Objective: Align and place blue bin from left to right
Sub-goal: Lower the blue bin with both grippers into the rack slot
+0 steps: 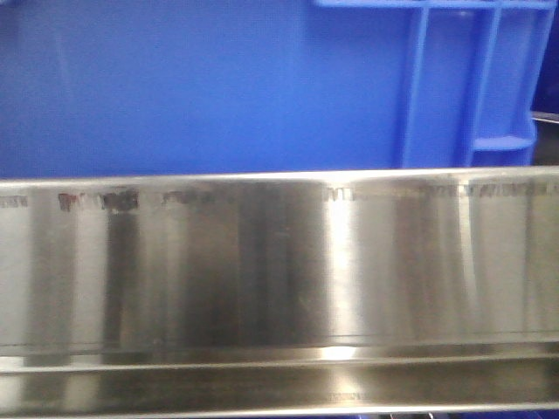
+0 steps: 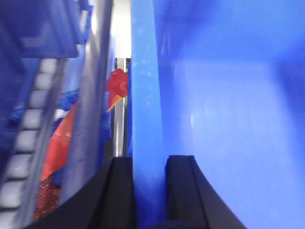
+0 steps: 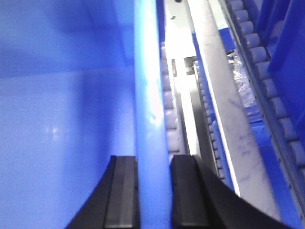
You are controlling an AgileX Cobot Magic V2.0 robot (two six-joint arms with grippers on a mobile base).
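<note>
The blue bin (image 1: 210, 87) sits behind the steel rail (image 1: 279, 262); left gripper (image 2: 148, 167) and right gripper (image 3: 153, 167) each pinch a side wall, seemingly firmly. Move both arms matched and level, holding it square.

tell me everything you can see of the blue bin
The blue bin is a large bright blue crate, plastic by its look, with a smooth flat side wall and raised vertical ribs and a small ledge near one corner. It stands upright behind a shiny steel rail. The left claw and the right claw each clamp a top wall edge, one finger inside, one outside.
</note>
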